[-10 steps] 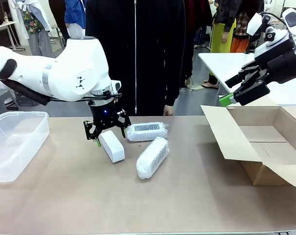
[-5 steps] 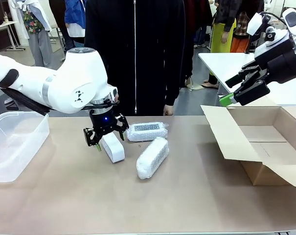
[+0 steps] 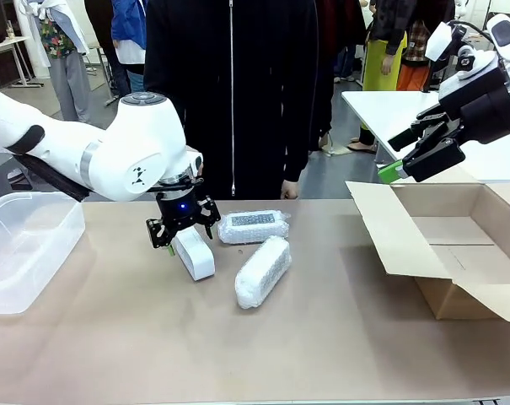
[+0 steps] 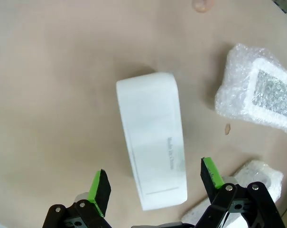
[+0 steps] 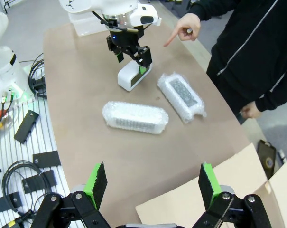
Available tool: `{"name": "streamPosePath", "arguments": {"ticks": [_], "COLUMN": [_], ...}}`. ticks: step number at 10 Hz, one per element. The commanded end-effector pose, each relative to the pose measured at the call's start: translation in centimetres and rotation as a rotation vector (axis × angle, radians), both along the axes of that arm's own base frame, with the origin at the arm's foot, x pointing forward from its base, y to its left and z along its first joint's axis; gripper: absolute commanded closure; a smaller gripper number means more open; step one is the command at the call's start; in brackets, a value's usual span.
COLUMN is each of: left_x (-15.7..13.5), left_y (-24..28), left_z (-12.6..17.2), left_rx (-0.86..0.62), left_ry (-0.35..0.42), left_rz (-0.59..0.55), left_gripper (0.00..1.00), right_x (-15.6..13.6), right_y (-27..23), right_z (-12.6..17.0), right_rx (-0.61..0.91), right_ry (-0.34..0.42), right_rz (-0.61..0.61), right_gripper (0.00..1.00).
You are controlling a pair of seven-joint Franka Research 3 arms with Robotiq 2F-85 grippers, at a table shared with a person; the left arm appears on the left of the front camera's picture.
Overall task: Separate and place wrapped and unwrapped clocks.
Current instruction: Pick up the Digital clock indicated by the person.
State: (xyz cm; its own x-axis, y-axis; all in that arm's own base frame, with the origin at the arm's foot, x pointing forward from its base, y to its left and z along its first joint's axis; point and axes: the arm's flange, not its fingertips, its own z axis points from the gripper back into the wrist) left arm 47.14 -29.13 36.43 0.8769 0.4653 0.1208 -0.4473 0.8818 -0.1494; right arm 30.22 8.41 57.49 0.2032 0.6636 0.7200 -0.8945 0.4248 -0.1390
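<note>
The unwrapped clock (image 3: 195, 256), a smooth white block, lies on the brown table left of centre. My left gripper (image 3: 187, 238) hangs open just over its far end, one finger on either side of it. From the left wrist the unwrapped clock (image 4: 152, 156) runs lengthwise between the green pads (image 4: 99, 187) of the left gripper (image 4: 155, 183). Two wrapped clocks in bubble wrap lie beside it: one (image 3: 255, 226) at the back with its dark face up, the other (image 3: 263, 271) nearer me. My right gripper (image 3: 398, 160) is open, high above the cardboard box.
An open cardboard box (image 3: 457, 253) stands at the right and a clear plastic bin (image 3: 27, 245) at the left. A person in black stands at the far edge, a hand (image 5: 183, 31) pointing toward the unwrapped clock (image 5: 131, 76).
My left gripper has sunk slightly and turned a little over the bare clock's far end. The right arm and the clocks have stayed put.
</note>
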Motion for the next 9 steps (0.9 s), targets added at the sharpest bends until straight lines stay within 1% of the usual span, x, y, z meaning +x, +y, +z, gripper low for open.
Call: {"name": "streamPosePath", "arguments": {"ticks": [1,3,8,9], "left_x": [1.4,2.1,1.9,2.0], "left_y": [-1.8,-2.2,-2.3,-2.2], "left_z": [-0.7,-1.3,-1.9,-1.9], "left_rx": [0.027,0.051,0.11,0.107], "left_ry": [-0.019,-0.006,0.048,0.06], "left_rz": [0.018,0.028,0.08,0.071], "left_gripper": [0.0,0.0,0.0,0.0], "right_x": [0.1,0.1,0.1,0.1], "right_y": [0.0,0.0,0.0,0.0], "right_z": [-0.1,-0.1,-0.1,-0.1], "right_rx": [0.019,0.019,0.019,0.019], "right_ry": [0.007,0.007,0.007,0.007], "right_rz": [0.016,0.016,0.016,0.016], "right_gripper": [0.0,0.0,0.0,0.0]}}
